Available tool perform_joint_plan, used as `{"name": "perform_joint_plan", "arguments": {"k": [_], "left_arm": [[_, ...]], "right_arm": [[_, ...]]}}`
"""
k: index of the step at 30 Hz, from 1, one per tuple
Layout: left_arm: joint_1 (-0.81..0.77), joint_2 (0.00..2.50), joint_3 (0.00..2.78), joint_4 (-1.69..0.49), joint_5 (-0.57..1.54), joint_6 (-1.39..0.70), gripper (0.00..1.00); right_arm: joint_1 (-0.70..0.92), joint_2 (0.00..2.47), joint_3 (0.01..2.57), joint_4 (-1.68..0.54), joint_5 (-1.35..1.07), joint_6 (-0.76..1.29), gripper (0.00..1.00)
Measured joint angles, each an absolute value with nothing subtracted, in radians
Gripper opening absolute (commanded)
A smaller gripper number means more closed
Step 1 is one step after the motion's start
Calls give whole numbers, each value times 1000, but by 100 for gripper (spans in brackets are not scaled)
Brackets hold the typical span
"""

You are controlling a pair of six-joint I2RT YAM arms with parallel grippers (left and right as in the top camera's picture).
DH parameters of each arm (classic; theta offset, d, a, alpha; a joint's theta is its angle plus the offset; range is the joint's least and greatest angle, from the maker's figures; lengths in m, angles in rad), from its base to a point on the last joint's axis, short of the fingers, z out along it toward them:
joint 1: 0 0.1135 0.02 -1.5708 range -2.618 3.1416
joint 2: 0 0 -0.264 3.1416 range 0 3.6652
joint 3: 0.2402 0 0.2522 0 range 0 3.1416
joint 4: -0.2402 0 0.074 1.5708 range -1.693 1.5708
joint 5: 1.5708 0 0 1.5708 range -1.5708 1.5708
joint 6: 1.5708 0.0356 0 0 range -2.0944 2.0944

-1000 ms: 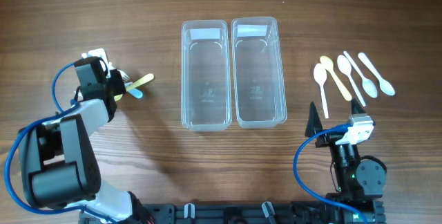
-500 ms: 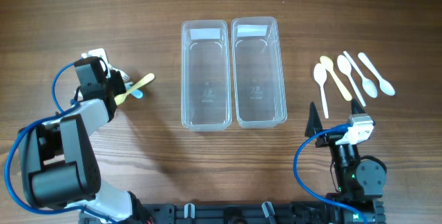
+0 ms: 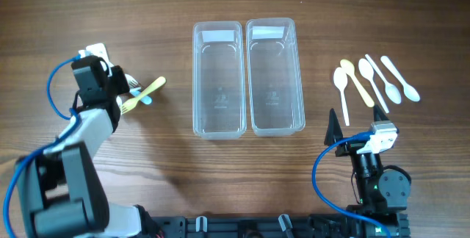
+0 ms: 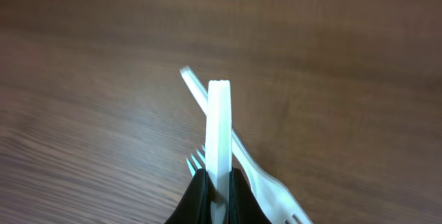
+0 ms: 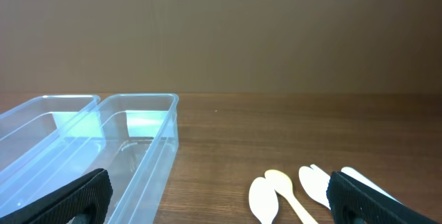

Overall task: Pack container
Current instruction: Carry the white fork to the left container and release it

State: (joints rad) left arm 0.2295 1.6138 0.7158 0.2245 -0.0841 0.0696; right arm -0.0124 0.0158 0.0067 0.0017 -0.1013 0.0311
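Observation:
Two clear empty containers (image 3: 218,80) (image 3: 275,76) stand side by side at mid-table; they also show in the right wrist view (image 5: 131,148). My left gripper (image 3: 123,100) is shut on a white utensil (image 3: 147,91), whose handle (image 4: 220,127) sticks out past the fingertips (image 4: 219,189). Under it lie a white fork (image 4: 259,175) and a blue fork (image 4: 196,160). My right gripper (image 3: 358,124) is open and empty near the front right, with its fingers wide apart (image 5: 224,200).
Several white spoons and one yellow spoon (image 3: 356,80) lie in a row right of the containers, and they show in the right wrist view (image 5: 276,189). A blue utensil tip (image 3: 147,100) and white forks (image 3: 133,85) lie by the left gripper.
My left arm has shifted slightly left. The yellow utensil on the table beside it has turned, so more of its length shows. The right arm has not moved.

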Motion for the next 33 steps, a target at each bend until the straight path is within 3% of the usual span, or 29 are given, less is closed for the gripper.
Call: {"name": "perform_joint_plan", "arguments": {"k": [14,24,33], "left_arm": [[161,1211,717,14,27,-70,4],[-86,1070,717,-83,234,-332,4],[-347,1184,717,-35,207,-405,4]], "right_arm": [[-12,16,7,2,-101,31,100],[-12,16,7,2,-101,31,100],[-12,16,7,2,-101,31,100]]}}
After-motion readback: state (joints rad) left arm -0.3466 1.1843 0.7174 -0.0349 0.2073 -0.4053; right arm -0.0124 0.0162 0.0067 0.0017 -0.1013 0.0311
